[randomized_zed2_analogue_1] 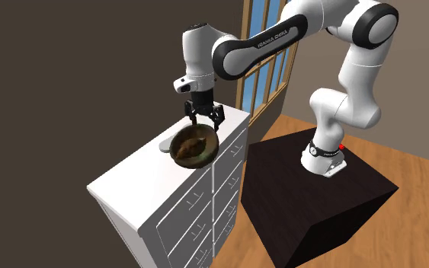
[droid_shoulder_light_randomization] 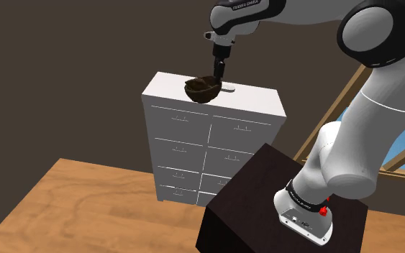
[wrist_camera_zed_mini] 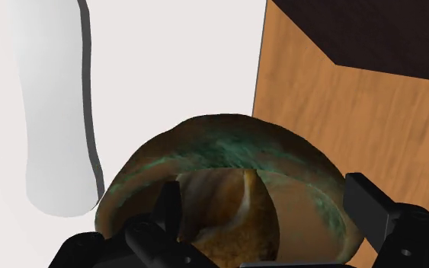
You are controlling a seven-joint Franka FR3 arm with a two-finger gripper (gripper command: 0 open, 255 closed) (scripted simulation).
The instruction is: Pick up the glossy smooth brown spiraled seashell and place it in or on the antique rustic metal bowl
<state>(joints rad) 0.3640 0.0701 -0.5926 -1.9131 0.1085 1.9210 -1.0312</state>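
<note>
Shoulder view, bowl: a dark brown bowl point(droid_shoulder_light_randomization: 201, 89) stands on top of a white dresser point(droid_shoulder_light_randomization: 193, 154), with its outer wall toward the camera.
Shoulder view, gripper: the black gripper point(droid_shoulder_light_randomization: 221, 70) points down, just above the bowl's rim on the shoulder view's right side.
Shoulder view, neighbour: a pale grey flat object point(droid_shoulder_light_randomization: 228, 89) lies against or just beside the bowl, to the shoulder view's right of it.
Shoulder view, surroundings: the dark stand point(droid_shoulder_light_randomization: 251, 194) sits on a wooden floor point(droid_shoulder_light_randomization: 71, 208).

Second exterior view, seashell: this camera looks into the bowl point(randomized_zed2_analogue_1: 205, 156), and the brown seashell point(randomized_zed2_analogue_1: 193, 141) lies inside it.
Second exterior view, gripper: the gripper point(randomized_zed2_analogue_1: 205, 120) hangs over the bowl with its two fingers spread and nothing between them.
Second exterior view, additions: a window point(randomized_zed2_analogue_1: 270, 46) stands behind the arm, and the grey object point(randomized_zed2_analogue_1: 164, 145) sits at the bowl's left in this view.

Wrist view, bowl: the bowl point(wrist_camera_zed_mini: 205, 148) is brown inside with green stains.
Wrist view, seashell: the seashell point(wrist_camera_zed_mini: 228, 209) rests on the bowl's bottom, glossy brown with a pale streak.
Wrist view, hand: the gripper point(wrist_camera_zed_mini: 263, 194) is open. Its fingers point(wrist_camera_zed_mini: 372, 209) stand wide apart, and the shell lies below, unclasped.
Wrist view, neighbour: the grey object point(wrist_camera_zed_mini: 52, 114) reads as a long, round-ended bar on the white dresser point(wrist_camera_zed_mini: 182, 53) top.
</note>
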